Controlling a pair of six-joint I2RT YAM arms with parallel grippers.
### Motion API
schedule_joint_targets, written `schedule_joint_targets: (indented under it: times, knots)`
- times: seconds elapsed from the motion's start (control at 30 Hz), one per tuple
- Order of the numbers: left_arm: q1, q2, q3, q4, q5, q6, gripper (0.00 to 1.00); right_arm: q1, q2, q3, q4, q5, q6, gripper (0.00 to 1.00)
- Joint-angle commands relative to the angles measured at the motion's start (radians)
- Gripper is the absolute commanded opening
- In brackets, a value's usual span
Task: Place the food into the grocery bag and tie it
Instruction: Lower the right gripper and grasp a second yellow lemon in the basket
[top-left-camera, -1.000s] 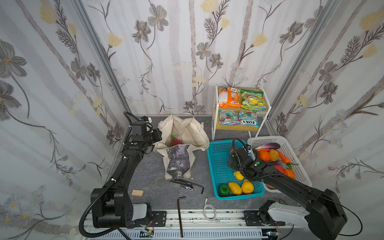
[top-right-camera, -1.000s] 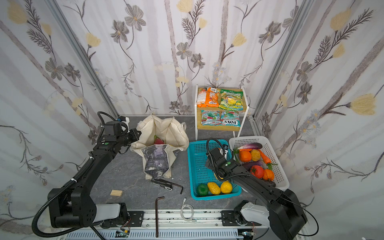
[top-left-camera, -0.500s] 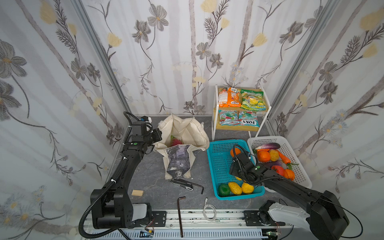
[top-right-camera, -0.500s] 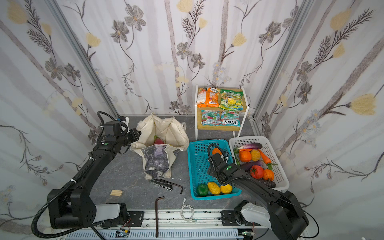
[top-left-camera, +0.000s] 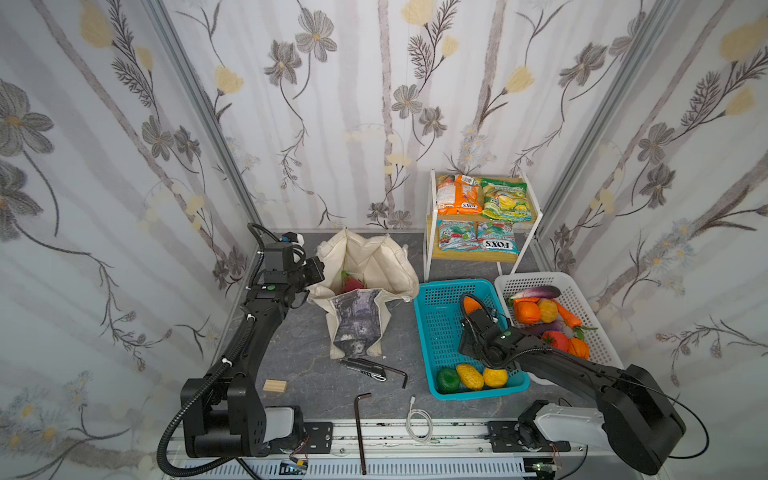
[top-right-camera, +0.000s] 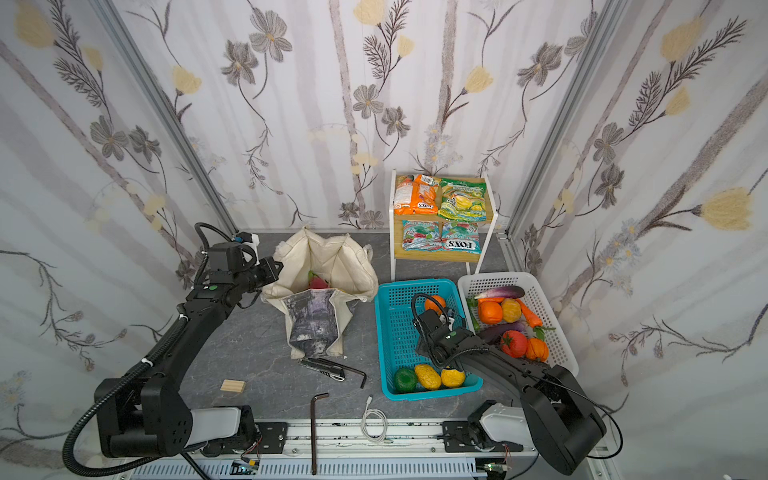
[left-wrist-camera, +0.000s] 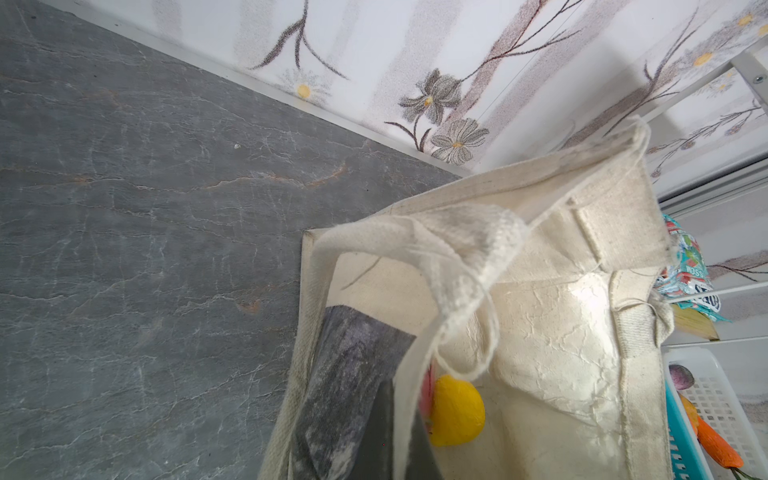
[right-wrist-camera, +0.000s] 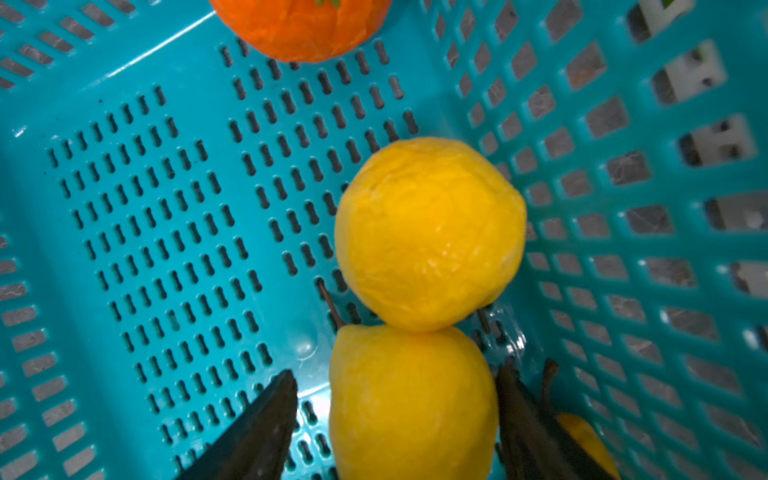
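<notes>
The cream grocery bag (top-left-camera: 365, 257) (top-right-camera: 328, 257) stands open at the back left. My left gripper (top-left-camera: 320, 272) is shut on its near-left rim and holds the mouth wide. Inside lie a pink dragon fruit (top-left-camera: 351, 284) (top-right-camera: 318, 282) and a lemon (left-wrist-camera: 457, 411). My right gripper (right-wrist-camera: 395, 372) is down in the turquoise basket (top-left-camera: 419, 332), open, its fingers (right-wrist-camera: 266, 428) either side of a yellow lemon (right-wrist-camera: 411, 403); one finger touches it, the other stands slightly off. A second lemon (right-wrist-camera: 428, 232) lies just beyond it. In both top views the wrist hides the jaws.
Orange (top-left-camera: 457, 199) and green (top-left-camera: 507, 201) snack packets lie on a white rack (top-left-camera: 426, 249) at the back. A white basket (top-left-camera: 536, 276) beside the turquoise one holds an eggplant (top-left-camera: 534, 292) and other produce. A folding knife (top-left-camera: 365, 368), hex key (top-left-camera: 359, 428), wooden block (top-left-camera: 275, 385) and cable (top-left-camera: 419, 419) lie in front.
My right gripper has moved toward the front of the turquoise basket and sunk over a lemon, its jaws narrowing. The left arm and the bag have not moved.
</notes>
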Motion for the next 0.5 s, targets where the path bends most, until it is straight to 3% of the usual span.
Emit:
schedule_joint_targets:
  times: [0.0,0.47]
  knots:
    - [0.000,-0.005,-0.003,0.000,-0.003,0.009,0.00,-0.001,0.005,-0.011,0.068,-0.015,-0.001,0.69]
    - [-0.002,-0.006,-0.003,0.000,-0.005,0.009,0.00,-0.022,0.011,-0.043,0.119,-0.039,-0.012,0.54]
